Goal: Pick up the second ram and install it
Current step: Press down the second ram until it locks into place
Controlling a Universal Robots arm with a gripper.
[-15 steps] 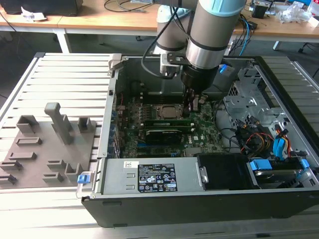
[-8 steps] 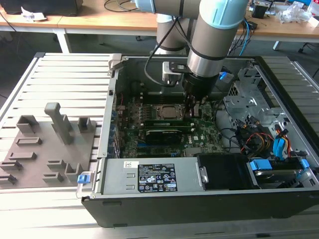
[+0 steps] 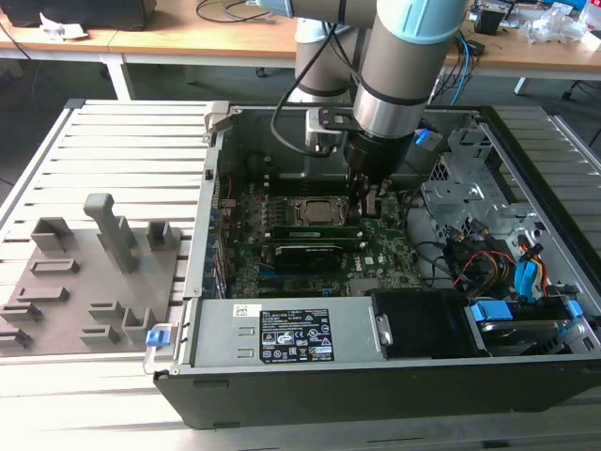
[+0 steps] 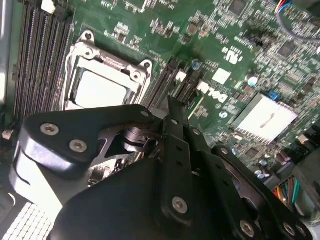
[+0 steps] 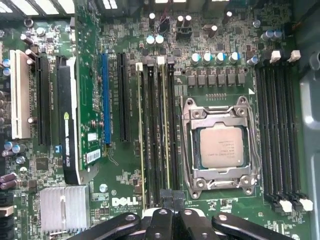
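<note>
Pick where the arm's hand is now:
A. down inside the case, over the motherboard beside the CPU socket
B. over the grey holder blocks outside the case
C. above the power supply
A: in the exterior view the hand sits low over the motherboard, next to the CPU socket.

The second ram (image 5: 166,145) is a thin, long green stick standing on edge in a black slot, seen edge-on in the first wrist view. It runs parallel to another green stick (image 5: 139,145) 2 slots away, beside the processor socket (image 5: 221,146).
</note>
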